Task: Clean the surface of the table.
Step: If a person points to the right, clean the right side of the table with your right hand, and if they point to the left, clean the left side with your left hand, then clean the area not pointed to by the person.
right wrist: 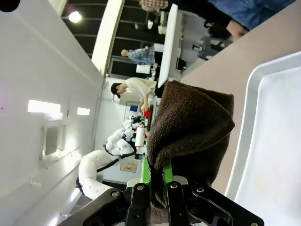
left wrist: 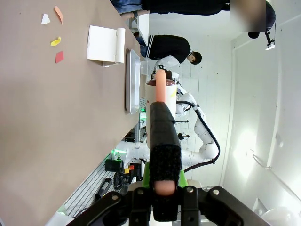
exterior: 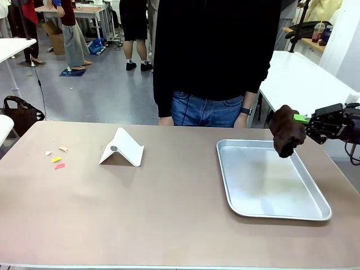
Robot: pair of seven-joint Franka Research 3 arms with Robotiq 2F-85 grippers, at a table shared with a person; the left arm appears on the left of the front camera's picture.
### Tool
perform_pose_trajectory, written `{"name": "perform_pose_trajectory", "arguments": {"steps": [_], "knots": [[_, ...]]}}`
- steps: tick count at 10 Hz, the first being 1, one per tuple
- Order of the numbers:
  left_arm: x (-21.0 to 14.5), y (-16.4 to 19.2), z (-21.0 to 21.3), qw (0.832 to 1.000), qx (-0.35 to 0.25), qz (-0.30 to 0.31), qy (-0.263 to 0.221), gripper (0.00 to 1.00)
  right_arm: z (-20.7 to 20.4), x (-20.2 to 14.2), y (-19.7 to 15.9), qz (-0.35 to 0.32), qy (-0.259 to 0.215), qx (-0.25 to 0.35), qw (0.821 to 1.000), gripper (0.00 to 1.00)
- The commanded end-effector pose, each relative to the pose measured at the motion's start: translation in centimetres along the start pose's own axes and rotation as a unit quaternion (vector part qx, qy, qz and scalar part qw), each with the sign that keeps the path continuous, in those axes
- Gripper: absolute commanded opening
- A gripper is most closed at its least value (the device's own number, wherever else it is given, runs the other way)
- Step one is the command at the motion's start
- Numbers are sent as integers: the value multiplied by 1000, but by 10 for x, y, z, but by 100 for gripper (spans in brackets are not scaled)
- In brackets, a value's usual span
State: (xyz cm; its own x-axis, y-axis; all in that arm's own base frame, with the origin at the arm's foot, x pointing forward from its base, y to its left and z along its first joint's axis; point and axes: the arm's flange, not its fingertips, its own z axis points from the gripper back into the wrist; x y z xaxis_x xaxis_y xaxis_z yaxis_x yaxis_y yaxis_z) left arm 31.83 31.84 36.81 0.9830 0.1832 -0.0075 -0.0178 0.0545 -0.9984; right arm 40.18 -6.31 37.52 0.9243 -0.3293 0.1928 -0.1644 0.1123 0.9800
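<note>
The large rectangular bench with a smooth, matte tan-brown top point(exterior: 169, 219) spans the foreground between the robot and a person in a black top and jeans point(exterior: 216, 56) standing at its far edge. It looks heavy, rigid and fixed, a surface to be wiped rather than gripped, and its smooth top should let light litter slide. The right gripper point(exterior: 304, 120) has its fingers clamped on a soft dark brown terry cloth point(exterior: 287, 130), which hangs above the far right corner of the shallow silver metal tray point(exterior: 264, 191). The left gripper point(left wrist: 163, 178) has its fingers closed on a black-wrapped, peach-tipped stick point(left wrist: 162, 127). On count: one bench, one tray, one cloth, one white folded card stand point(exterior: 124, 147) and four paper scraps point(exterior: 56, 160) (white, peach, yellow and red) lying near the bench's left end.
</note>
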Motion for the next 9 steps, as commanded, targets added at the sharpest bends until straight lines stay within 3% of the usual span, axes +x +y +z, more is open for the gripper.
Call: {"name": "perform_pose_trajectory", "arguments": {"steps": [1,9], "knots": [[-2,-3,-1,1000,-5,-9,-2,7,-9,-1,3,-16,26,-8,1000,11],[-2,-3,-1,1000,-5,-9,-2,7,-9,-1,3,-16,26,-8,1000,11]]}}
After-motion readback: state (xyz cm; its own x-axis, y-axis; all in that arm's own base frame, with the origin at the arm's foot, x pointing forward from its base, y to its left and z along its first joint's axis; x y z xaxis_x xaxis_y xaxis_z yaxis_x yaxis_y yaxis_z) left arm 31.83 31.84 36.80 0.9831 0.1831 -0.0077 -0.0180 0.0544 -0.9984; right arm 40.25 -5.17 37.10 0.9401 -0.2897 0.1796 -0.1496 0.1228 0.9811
